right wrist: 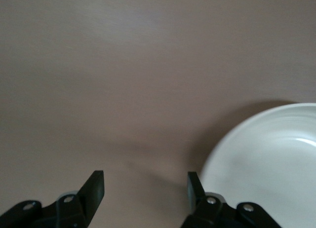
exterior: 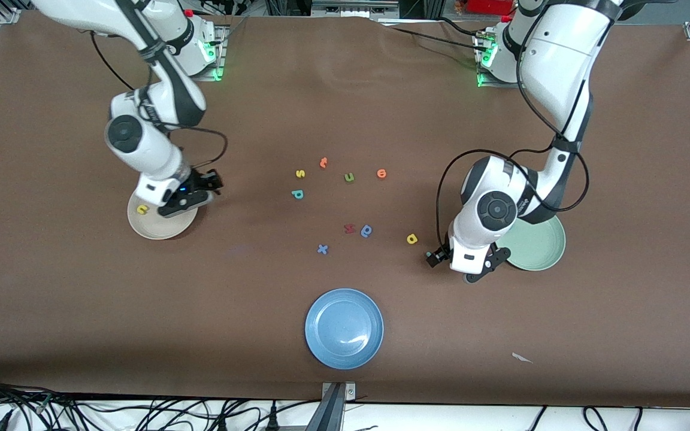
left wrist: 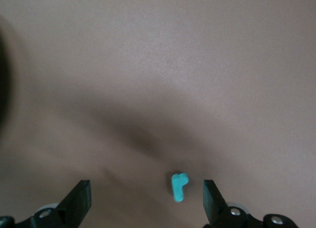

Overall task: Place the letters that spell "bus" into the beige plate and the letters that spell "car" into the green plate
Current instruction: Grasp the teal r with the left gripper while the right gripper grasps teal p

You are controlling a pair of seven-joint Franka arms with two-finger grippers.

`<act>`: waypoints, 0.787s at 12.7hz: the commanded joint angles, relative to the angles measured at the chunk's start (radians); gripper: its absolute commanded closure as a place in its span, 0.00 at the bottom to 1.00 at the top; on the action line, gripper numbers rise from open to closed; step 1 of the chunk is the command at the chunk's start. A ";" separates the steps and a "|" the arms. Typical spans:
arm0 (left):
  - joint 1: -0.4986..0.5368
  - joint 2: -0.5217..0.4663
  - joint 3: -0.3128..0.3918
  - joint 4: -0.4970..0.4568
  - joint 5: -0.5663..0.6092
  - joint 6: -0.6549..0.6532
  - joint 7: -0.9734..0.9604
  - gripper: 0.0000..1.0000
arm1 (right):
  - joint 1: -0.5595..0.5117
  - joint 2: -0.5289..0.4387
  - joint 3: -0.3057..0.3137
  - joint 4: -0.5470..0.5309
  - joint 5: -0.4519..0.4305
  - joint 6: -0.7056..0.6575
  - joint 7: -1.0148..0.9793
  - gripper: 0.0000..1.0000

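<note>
Two glossy white arms (exterior: 141, 137) — black joints, looping black cables, black fingers (left wrist: 79, 201).

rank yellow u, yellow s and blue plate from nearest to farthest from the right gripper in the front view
From the right gripper, open over the beige plate:
1. Yellow u, in the beige plate.
2. Yellow s, mid-table among the loose letters.
3. Blue plate, nearest the front camera.

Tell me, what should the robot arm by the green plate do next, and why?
Probably lower the left gripper and close it on the teal r. That gripper is open beside the green plate, where "car" goes, and the r lies right inside its opening. The right gripper hangs open over the beige plate's rim.
</note>
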 commanded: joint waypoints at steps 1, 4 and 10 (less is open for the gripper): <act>-0.023 0.073 0.011 0.090 -0.019 -0.008 -0.057 0.00 | 0.088 0.030 -0.006 0.048 0.015 0.004 0.151 0.23; -0.043 0.090 0.011 0.093 -0.020 -0.007 -0.086 0.06 | 0.223 0.103 -0.009 0.145 0.012 0.006 0.340 0.21; -0.061 0.098 0.011 0.091 -0.016 -0.008 -0.086 0.36 | 0.395 0.243 -0.086 0.268 -0.039 0.047 0.506 0.20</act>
